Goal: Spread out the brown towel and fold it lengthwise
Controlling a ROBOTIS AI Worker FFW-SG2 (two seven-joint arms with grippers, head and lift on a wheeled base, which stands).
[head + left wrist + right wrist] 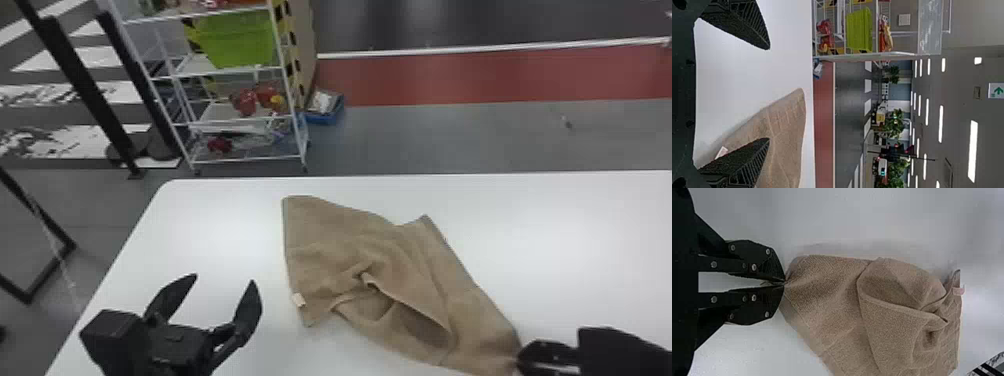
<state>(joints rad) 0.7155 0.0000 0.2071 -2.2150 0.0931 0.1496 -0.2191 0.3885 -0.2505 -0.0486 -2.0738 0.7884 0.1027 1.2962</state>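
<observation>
R gripper (784,282) has its jaws shut on a gathered corner of the brown towel (325,235); L gripper (224,279) has jaws apart & empty, over the bench (225,215). Towel lies crumpled btwn the two, running from the R jaws fwd & left. Care tag (298,300) is just R of my L jaws; far L corner (295,201) sits ahead & R of them.

Spreading's the job now, no fold yet. Main worry: the turned-over flap (410,305) btwn the jaws, nearer the R ones. If I fold w/ that pocket in, I'd prob. get a crooked, lumpy strip. If I pull R w/ L jaws holding nothing, whole towel may just slide b/c nothing anchors it. R pinch is right at the tips, so a hard tug could slip it. L jaws could also catch only the tag, or two layers at once.
</observation>
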